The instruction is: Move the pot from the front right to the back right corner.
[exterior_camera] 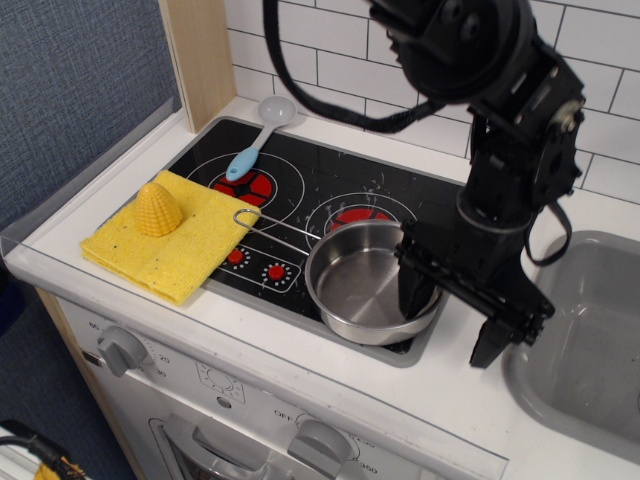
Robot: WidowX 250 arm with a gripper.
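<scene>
The shiny steel pot (362,285) sits on the front right of the black cooktop (320,175). Its wire loop handle (270,228) points left toward the yellow cloth. My black gripper (452,318) is open and low at the pot's right side. Its jaws straddle the right rim: one finger (413,293) reaches inside the pot and the other finger (489,342) hangs over the white counter. It holds nothing. The back right corner of the cooktop (432,190) is partly hidden behind my arm.
A yellow cloth (185,255) with a yellow toy corn (158,208) lies over the cooktop's front left. A blue-handled spoon (256,138) lies at the back left. The grey sink basin (590,330) is to the right. A white tiled wall stands behind.
</scene>
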